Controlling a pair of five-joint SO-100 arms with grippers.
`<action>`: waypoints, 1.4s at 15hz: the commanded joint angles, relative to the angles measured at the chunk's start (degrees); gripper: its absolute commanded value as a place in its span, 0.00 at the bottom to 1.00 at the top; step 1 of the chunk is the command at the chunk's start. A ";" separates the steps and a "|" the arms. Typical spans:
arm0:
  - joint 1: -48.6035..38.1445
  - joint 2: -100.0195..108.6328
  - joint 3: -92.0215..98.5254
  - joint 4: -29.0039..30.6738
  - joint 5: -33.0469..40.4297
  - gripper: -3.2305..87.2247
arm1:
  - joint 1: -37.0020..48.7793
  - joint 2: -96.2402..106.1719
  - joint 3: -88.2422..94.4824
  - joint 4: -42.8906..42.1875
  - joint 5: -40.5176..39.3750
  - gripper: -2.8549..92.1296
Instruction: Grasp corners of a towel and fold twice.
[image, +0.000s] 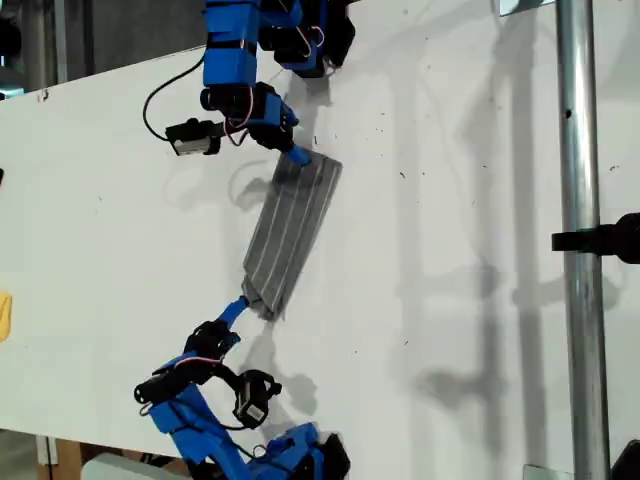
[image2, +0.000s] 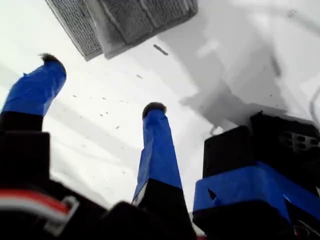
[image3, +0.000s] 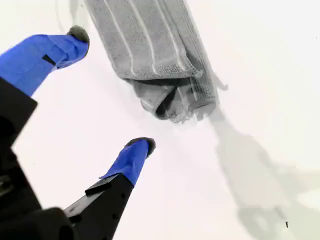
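The grey striped towel (image: 290, 235) lies on the white table (image: 450, 200), folded into a narrow strip that runs diagonally. My first gripper (image: 297, 155) hovers at the strip's upper end in the exterior view. It is open and empty (image2: 102, 84), with a flat layered corner (image2: 92, 55) of the towel (image2: 135, 20) just beyond its fingertips. My second gripper (image: 238, 305) sits at the strip's lower end, also open and holding nothing (image3: 110, 90). The towel (image3: 150, 40) ends there in a bunched, rolled edge (image3: 175, 102), a short way off the fingertips.
A metal pole (image: 580, 240) with a black clamp (image: 600, 240) stands at the exterior view's right. A yellow object (image: 4, 315) shows at that view's left edge. Both arm bases (image: 300, 40) (image: 300, 450) and their cables sit near the towel's two ends.
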 joint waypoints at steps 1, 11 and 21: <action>0.00 18.46 7.91 0.26 -2.11 0.42 | 0.00 16.17 2.11 5.89 5.36 0.39; 33.22 106.70 76.64 -18.37 -35.95 0.00 | -36.91 40.52 20.65 -1.14 51.50 0.39; 35.68 106.70 83.85 -19.42 -40.52 0.00 | -13.97 39.64 30.50 -13.45 33.05 0.54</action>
